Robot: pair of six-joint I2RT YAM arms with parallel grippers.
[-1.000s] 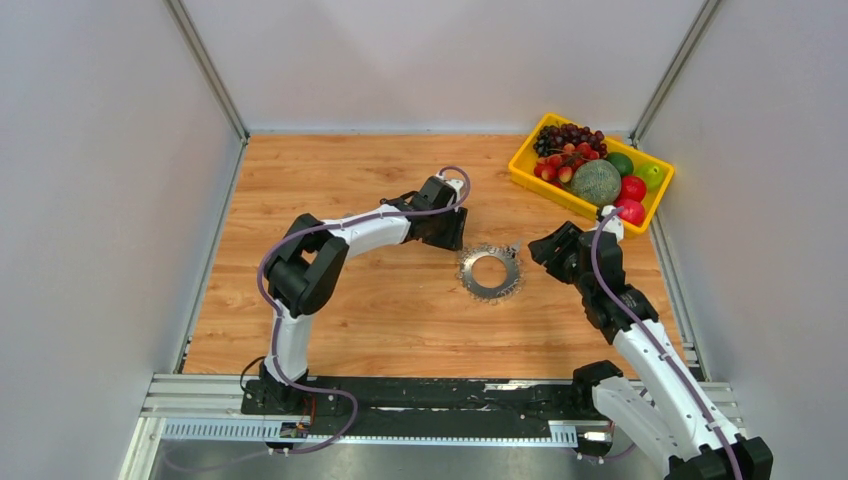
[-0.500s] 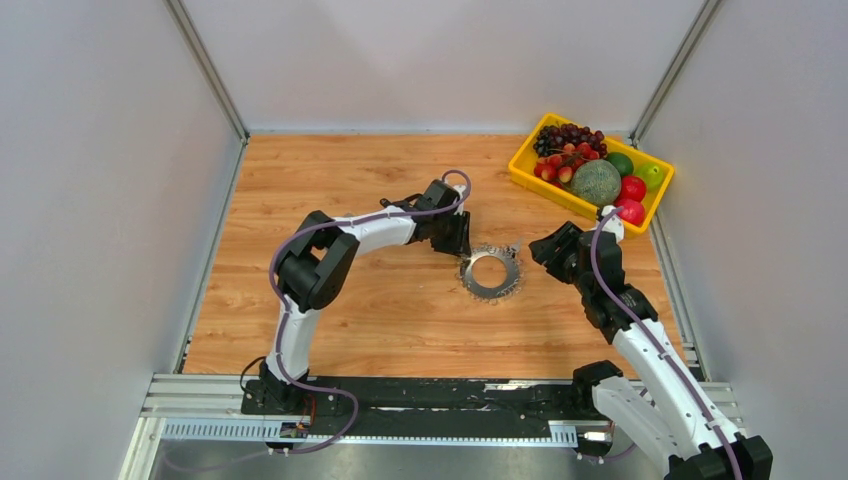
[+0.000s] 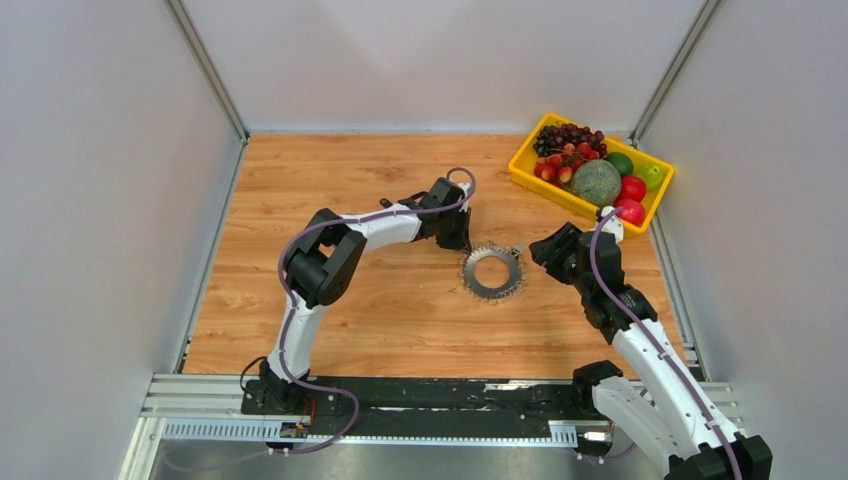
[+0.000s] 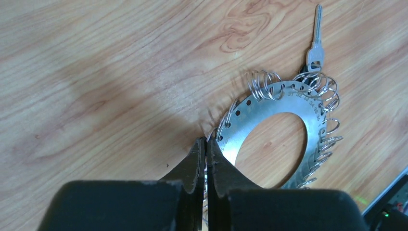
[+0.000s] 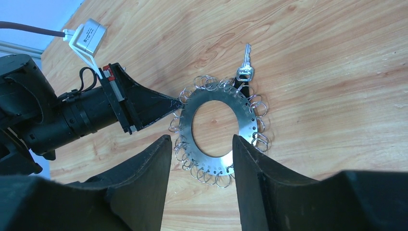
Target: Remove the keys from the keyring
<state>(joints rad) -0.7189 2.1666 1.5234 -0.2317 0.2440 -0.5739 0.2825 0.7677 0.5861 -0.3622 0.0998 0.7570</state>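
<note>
The keyring (image 3: pixel 492 272) is a flat silver disc with an open centre and several small wire loops round its rim, lying flat on the wooden table. One silver key (image 4: pixel 316 50) hangs from a loop at its far edge, also seen as the key (image 5: pixel 245 67) in the right wrist view. My left gripper (image 4: pixel 206 144) is shut, its tips pinching a wire loop on the keyring's (image 4: pixel 250 122) left rim. My right gripper (image 5: pixel 202 138) hovers open just right of the keyring (image 5: pixel 248 126), touching nothing.
A yellow tray (image 3: pixel 520 167) of fruit stands at the back right, close behind the right arm (image 3: pixel 600 280). Grey walls enclose the table on three sides. The left arm (image 3: pixel 330 250) stretches across the table's middle.
My left gripper has slid right to the keyring's left rim and shut on a loop there. The right gripper has hardly moved.
</note>
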